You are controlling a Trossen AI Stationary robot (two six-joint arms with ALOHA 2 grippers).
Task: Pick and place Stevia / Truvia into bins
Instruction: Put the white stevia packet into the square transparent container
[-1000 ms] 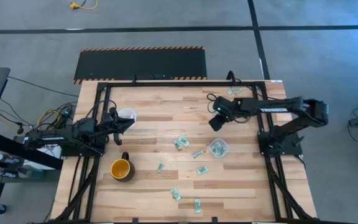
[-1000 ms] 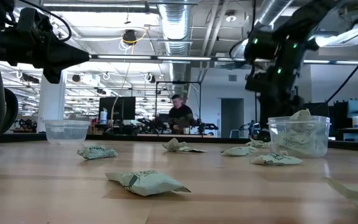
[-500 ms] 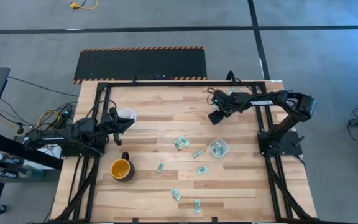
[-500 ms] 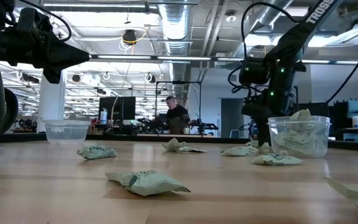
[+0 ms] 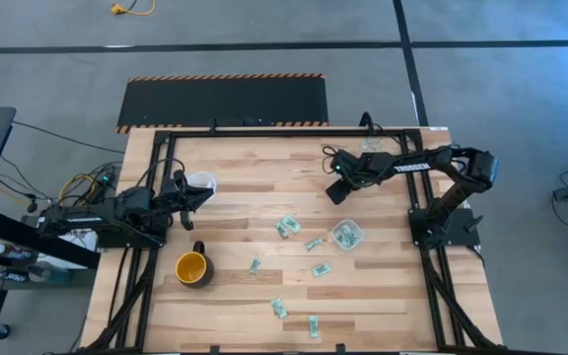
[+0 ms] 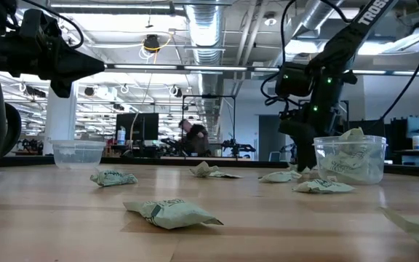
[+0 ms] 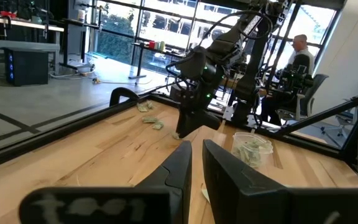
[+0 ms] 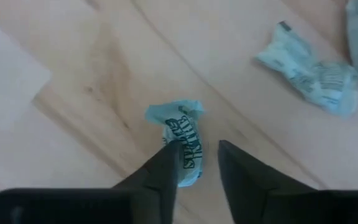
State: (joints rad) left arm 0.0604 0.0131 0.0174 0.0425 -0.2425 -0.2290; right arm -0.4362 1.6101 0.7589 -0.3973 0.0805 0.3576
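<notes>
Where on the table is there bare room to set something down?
Bare wood: the far middle between the left cup and right gripper, and the near left corner below the mug. Crowded: sachets scattered beside the right cup.

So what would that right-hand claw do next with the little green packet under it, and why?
Probably close the fingers fully and lift. In the wrist view the right gripper straddles a crumpled green sachet that lies on the wooden table, one finger on each side, so it looks lined up for a pinch. The clear cup that already holds sachets stands close by.
</notes>
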